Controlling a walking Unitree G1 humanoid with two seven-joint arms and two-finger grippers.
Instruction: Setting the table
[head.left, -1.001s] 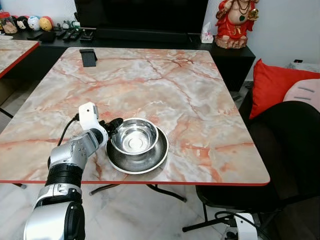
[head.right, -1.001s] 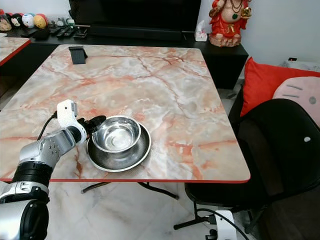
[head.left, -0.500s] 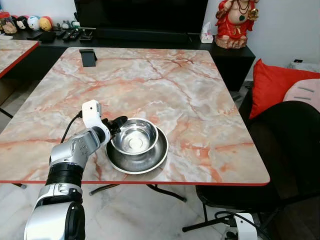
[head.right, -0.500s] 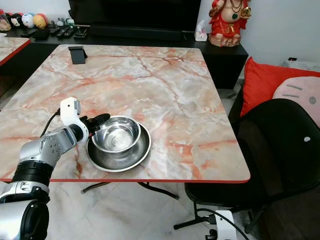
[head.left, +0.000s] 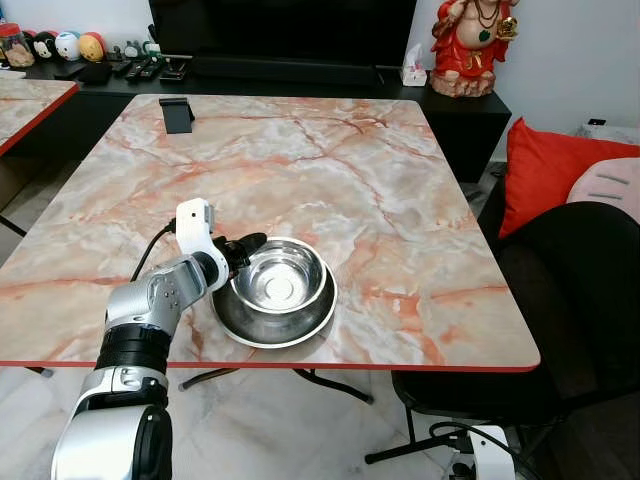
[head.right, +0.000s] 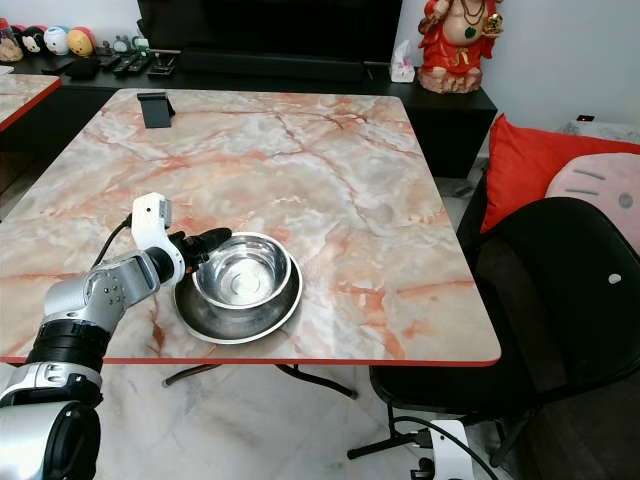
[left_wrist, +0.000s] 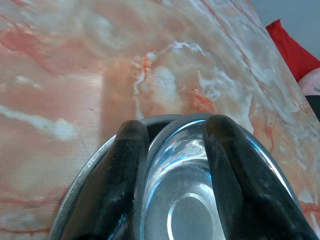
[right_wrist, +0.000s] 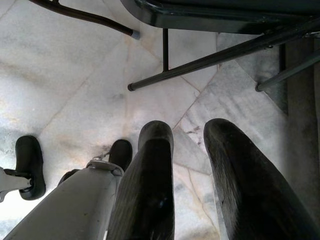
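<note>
A small steel bowl (head.left: 279, 279) sits inside a wider steel plate (head.left: 300, 323) near the front edge of the marble table (head.left: 300, 160). My left gripper (head.left: 241, 250) reaches in from the left and is shut on the bowl's left rim. In the left wrist view one finger (left_wrist: 125, 170) lies outside the bowl (left_wrist: 185, 200), over the plate (left_wrist: 82, 185), and the other is inside it. My right gripper (right_wrist: 182, 131) hangs open over the floor beside the chair legs.
A black stand (head.left: 176, 113) sits at the table's far left. A black chair (head.left: 570, 290) stands off the right front corner, with a red cushion (head.left: 545, 165) behind it. A dark console with a red statue (head.left: 470, 45) lines the back wall.
My left gripper has shifted a little to the right, and the bowl has slid right with it across the plate. The plate has stayed put.
</note>
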